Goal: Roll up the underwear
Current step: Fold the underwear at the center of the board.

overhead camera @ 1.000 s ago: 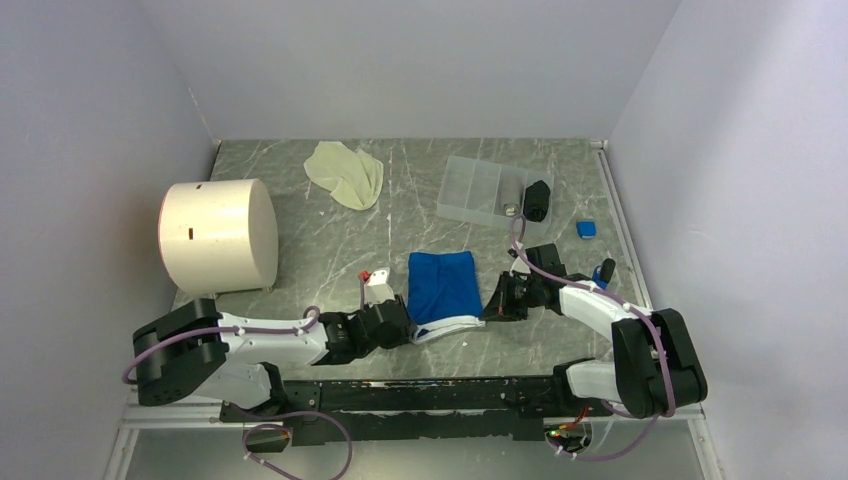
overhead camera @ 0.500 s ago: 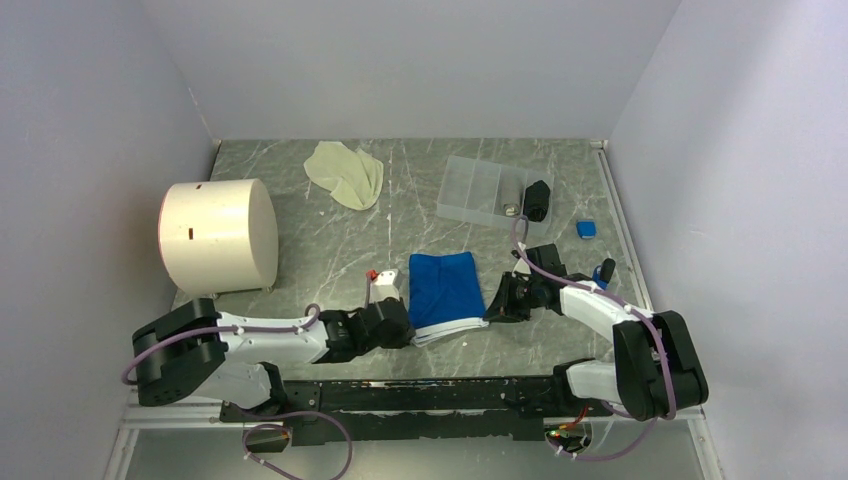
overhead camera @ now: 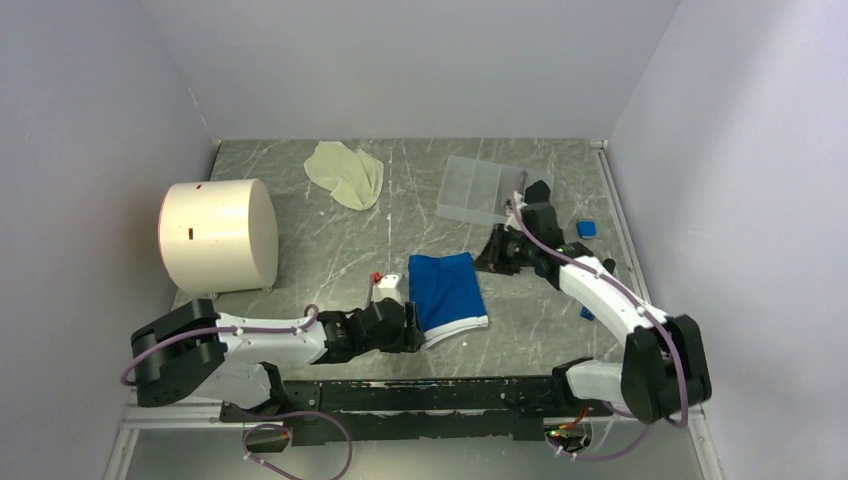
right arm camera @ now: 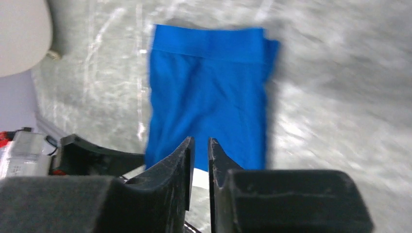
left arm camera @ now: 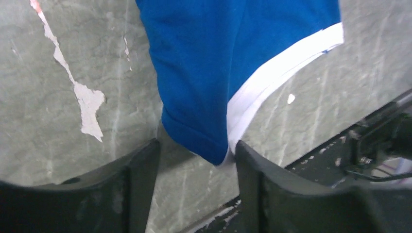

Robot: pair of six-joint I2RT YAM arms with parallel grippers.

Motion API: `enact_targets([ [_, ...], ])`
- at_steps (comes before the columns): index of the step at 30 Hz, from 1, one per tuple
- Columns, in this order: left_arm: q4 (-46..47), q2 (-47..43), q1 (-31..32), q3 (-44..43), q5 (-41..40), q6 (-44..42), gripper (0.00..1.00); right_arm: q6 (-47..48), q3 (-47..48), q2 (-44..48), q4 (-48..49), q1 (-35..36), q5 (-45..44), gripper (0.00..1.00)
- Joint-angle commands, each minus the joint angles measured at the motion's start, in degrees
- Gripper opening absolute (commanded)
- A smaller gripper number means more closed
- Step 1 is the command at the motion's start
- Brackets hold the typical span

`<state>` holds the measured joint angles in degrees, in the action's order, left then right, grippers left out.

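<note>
The royal blue underwear (overhead camera: 447, 288) lies folded flat at the table's middle, its white edging at the near end. My left gripper (overhead camera: 412, 334) is open at its near left corner. In the left wrist view the blue corner (left arm camera: 194, 136) lies between my open left gripper (left arm camera: 197, 162) and touches the right finger. My right gripper (overhead camera: 492, 256) is by the far right corner, above the table. In the right wrist view it (right arm camera: 198, 145) is shut and empty, with the blue cloth (right arm camera: 209, 97) beyond. The cream-yellow underwear (overhead camera: 345, 173) lies crumpled at the back.
A big white cylinder (overhead camera: 218, 235) stands at the left. A clear compartment box (overhead camera: 472, 190) sits at the back right, close to my right arm. Small blue blocks (overhead camera: 586, 229) lie at the right. A small white device with a red tip (overhead camera: 386, 287) is mounted on the left gripper.
My right gripper has moved from the blue underwear's near right edge to its far right corner. My left gripper has stayed at the near left corner.
</note>
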<state>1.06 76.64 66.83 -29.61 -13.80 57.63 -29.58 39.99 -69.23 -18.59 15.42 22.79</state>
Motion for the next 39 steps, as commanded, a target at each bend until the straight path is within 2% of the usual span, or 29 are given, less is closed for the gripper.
enact_targets([
  [1, 3.9, -4.2, 0.0, 2.3, 1.2, 0.5, 0.68, 0.0, 7.7, -7.8, 5.7, 8.3, -1.0, 0.16],
  [8, -0.9, -6.7, -0.1, 3.2, -2.6, 3.1, 0.70, -0.6, 18.8, -23.5, 10.0, 16.6, -4.1, 0.05],
  [16, 2.3, -7.4, 0.0, 4.5, -1.9, 3.4, 0.73, -0.4, 25.9, -37.1, 10.3, 20.5, -6.4, 0.00],
  [22, 6.5, -9.1, 0.0, 6.1, 0.0, 2.1, 0.74, 1.4, 27.1, -40.7, 11.3, 22.0, -14.3, 0.00],
  [28, 7.6, -12.2, -0.1, 6.0, -3.4, 1.3, 0.85, 0.1, 25.4, -43.5, 13.7, 22.0, -12.6, 0.00],
  [33, 5.4, -8.2, -0.1, 2.8, -5.2, 0.9, 0.85, -0.5, 25.4, -43.0, 13.8, 22.1, -12.9, 0.00],
  [39, 5.6, -4.7, -0.4, 4.0, -10.0, 5.8, 0.84, -0.4, 26.1, -43.3, 13.0, 22.0, -11.7, 0.00],
])
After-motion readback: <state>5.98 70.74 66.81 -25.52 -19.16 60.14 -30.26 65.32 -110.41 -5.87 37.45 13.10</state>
